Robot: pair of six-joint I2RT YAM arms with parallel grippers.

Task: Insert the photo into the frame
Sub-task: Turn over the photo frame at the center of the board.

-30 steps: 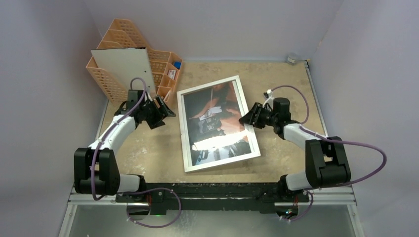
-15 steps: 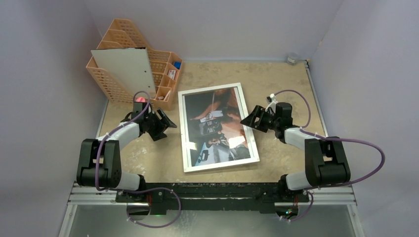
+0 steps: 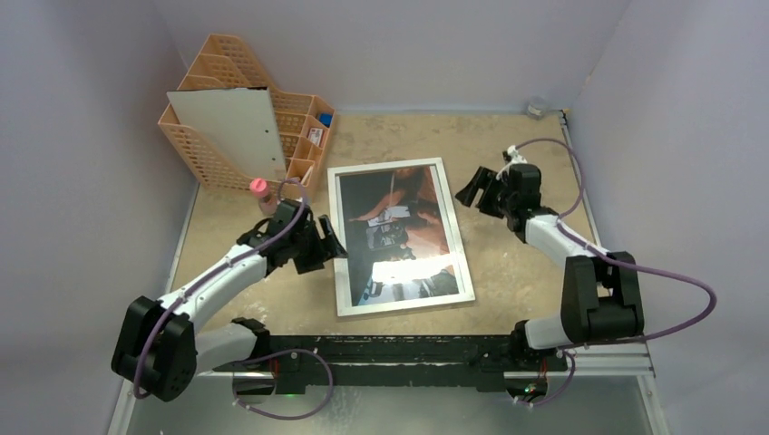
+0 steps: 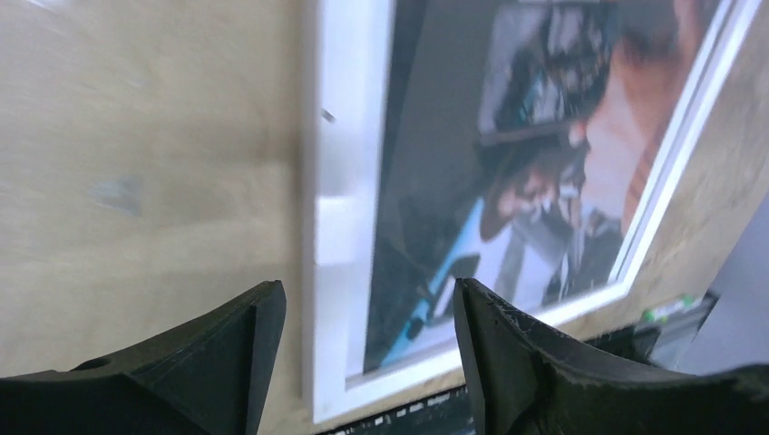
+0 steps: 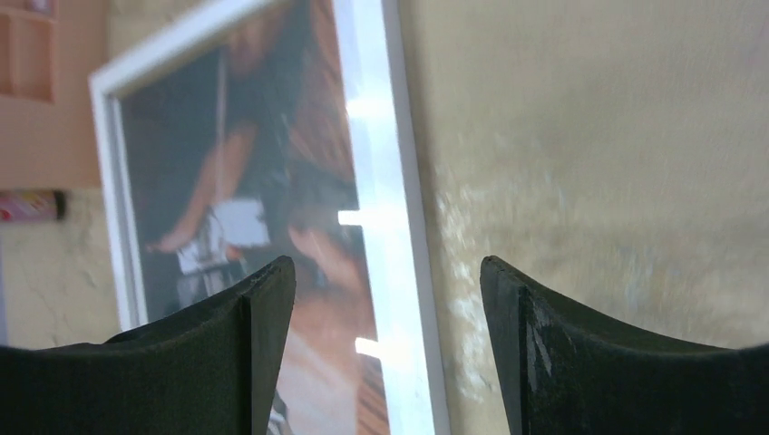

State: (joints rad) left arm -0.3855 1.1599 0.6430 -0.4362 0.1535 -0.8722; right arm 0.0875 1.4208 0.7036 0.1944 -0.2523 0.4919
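Observation:
The frame (image 3: 338, 243) lies flat on the table, white border up, with the dark photo (image 3: 399, 227) showing inside it behind the pane. My left gripper (image 3: 334, 246) is open and empty at the frame's left edge; in the left wrist view its jaws (image 4: 367, 362) straddle the white border (image 4: 340, 227) with the photo (image 4: 517, 181) beyond. My right gripper (image 3: 470, 190) is open and empty just right of the frame's upper right edge; in the right wrist view (image 5: 388, 353) the border (image 5: 385, 199) and photo (image 5: 254, 181) lie below it.
A peach lattice file organiser (image 3: 213, 145) stands at the back left with a pale board (image 3: 231, 127) leaning on it. A small pink-capped bottle (image 3: 260, 192) stands near the left arm. A small object (image 3: 538, 107) sits in the back right corner. The table's front rail (image 3: 390, 349) runs along the near edge.
The frame has turned to lie squarer with the table. My left gripper moved right and nearer, to the frame's left edge. My right gripper moved back and away from the frame's right edge.

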